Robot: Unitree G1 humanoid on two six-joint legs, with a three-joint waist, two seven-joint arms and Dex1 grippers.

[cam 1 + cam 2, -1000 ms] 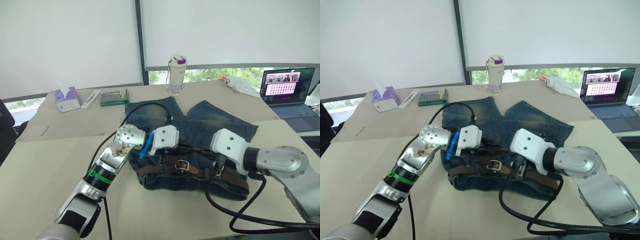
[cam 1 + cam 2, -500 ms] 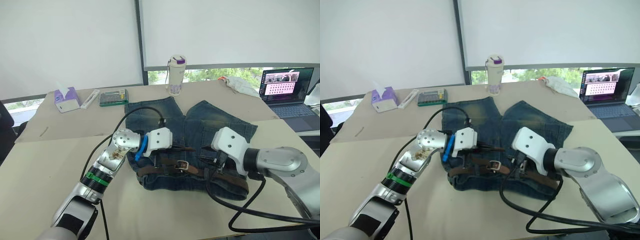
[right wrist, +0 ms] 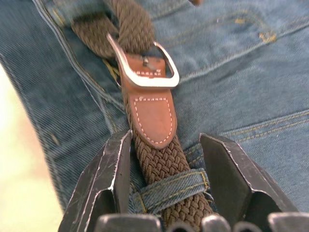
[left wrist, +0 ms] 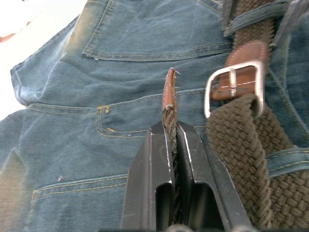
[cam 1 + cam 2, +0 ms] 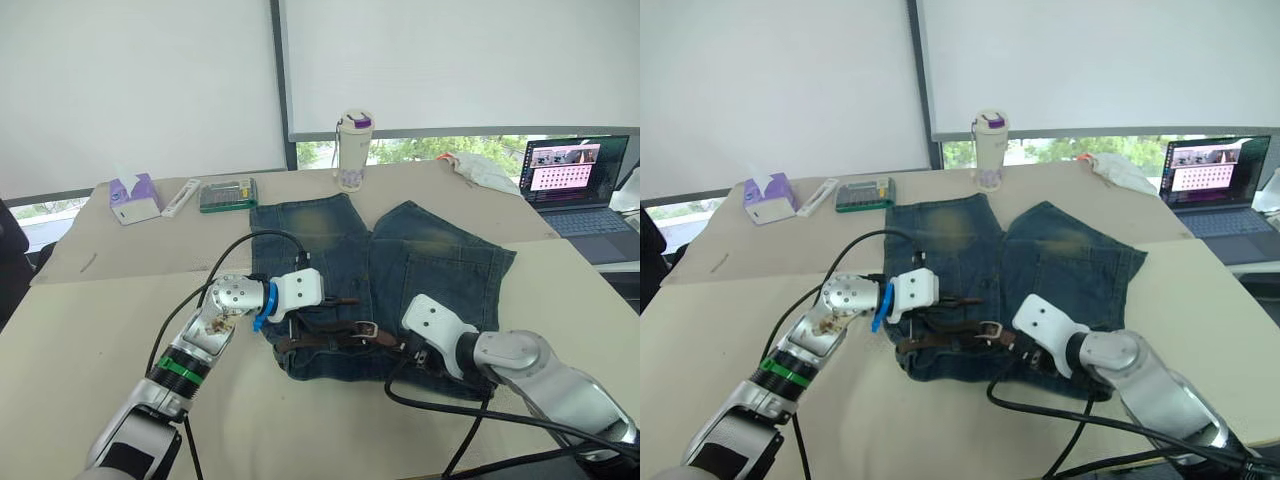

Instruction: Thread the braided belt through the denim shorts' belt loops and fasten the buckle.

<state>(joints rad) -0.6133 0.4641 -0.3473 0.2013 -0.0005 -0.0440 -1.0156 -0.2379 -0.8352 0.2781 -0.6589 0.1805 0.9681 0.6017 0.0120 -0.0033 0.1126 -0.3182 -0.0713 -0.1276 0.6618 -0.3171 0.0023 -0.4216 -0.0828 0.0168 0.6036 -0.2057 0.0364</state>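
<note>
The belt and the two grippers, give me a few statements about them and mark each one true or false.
1. The left gripper is shut on the braided belt near its leather tip. True.
2. The right gripper is clamped on the buckle. False: its fingers stand open on either side of the strap, short of the buckle.
3. The strap passes under a belt loop. True.
4. The denim shorts hang off the table. False: they lie flat on it.

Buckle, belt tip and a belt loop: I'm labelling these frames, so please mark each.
buckle (image 3: 143,72): right wrist view, on the metal frame's lower bar.
belt tip (image 4: 169,92): left wrist view, on the leather end.
belt loop (image 3: 170,189): right wrist view, on the denim strip crossing the strap.
</note>
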